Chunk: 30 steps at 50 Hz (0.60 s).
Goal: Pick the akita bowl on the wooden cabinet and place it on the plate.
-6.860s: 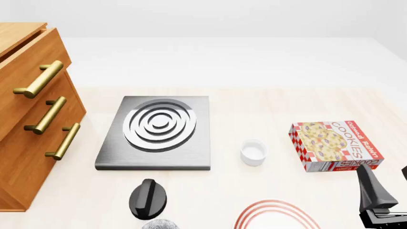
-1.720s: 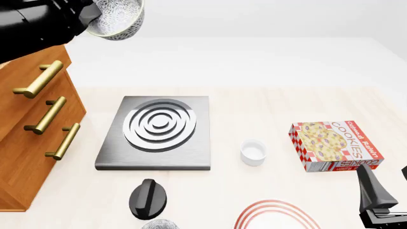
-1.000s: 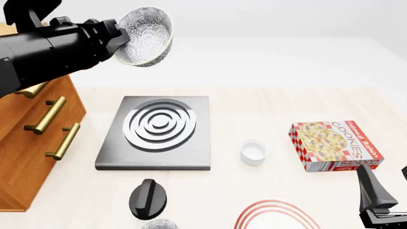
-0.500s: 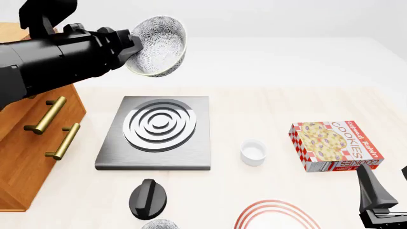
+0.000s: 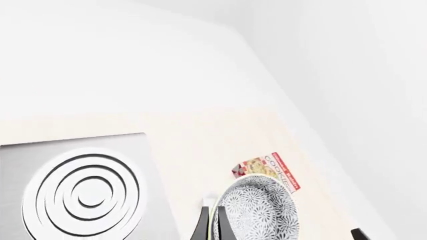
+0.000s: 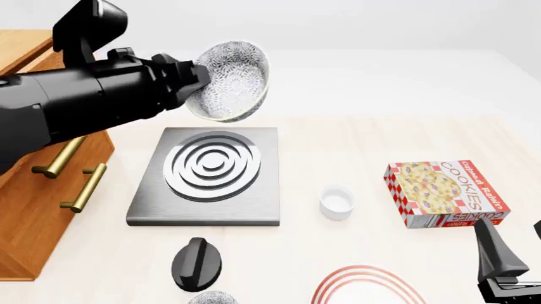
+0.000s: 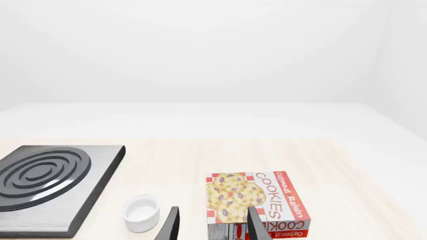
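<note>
Fingers of your left end effector (image 6: 196,77) are clamped on the rim of the akita bowl (image 6: 230,81), which hangs in the air at the upper left of the front frame, tipped on its side so the speckled outside faces the camera. In the left wrist view the two dark fingers (image 5: 202,226) pinch the bowl's (image 5: 259,210) edge, one on each side of the wall. The bowl sits above the far edge of the grey stove (image 6: 207,174), clear of the counter (image 6: 355,136).

Behind your left arm, the wooden cabinet (image 6: 34,190) fills the left edge of the front frame, with part of its top and two brass handles showing past the arm. The plate (image 6: 368,286) lies at the bottom edge of the front frame, right of centre, only its red rings and far rim in view, well apart from the bowl.

Your right end effector (image 7: 212,224) is at the lower right of the front frame; in the right wrist view its fingers stand apart with nothing between them, pointing toward the cookie box (image 6: 446,193). A small white cup (image 6: 336,202) stands between the stove and the cookie box. A black knob-like object (image 6: 197,263) lies near the bottom of the front frame, below the stove.
</note>
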Each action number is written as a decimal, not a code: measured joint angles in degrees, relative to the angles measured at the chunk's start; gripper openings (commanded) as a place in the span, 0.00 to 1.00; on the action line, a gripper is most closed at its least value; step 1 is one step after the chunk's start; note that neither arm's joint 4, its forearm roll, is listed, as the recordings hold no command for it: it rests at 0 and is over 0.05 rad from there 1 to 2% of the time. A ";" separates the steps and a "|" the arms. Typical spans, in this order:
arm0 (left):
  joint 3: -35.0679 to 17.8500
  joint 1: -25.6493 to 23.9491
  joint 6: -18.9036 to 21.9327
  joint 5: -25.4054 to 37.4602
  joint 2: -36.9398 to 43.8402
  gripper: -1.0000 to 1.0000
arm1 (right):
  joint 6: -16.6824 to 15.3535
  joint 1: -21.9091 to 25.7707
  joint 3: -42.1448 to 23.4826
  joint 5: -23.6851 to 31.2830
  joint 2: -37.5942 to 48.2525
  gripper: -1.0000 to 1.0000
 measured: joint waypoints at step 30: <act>2.78 -7.19 -1.45 -0.26 1.22 0.00 | 0.00 0.00 0.00 0.00 0.00 1.00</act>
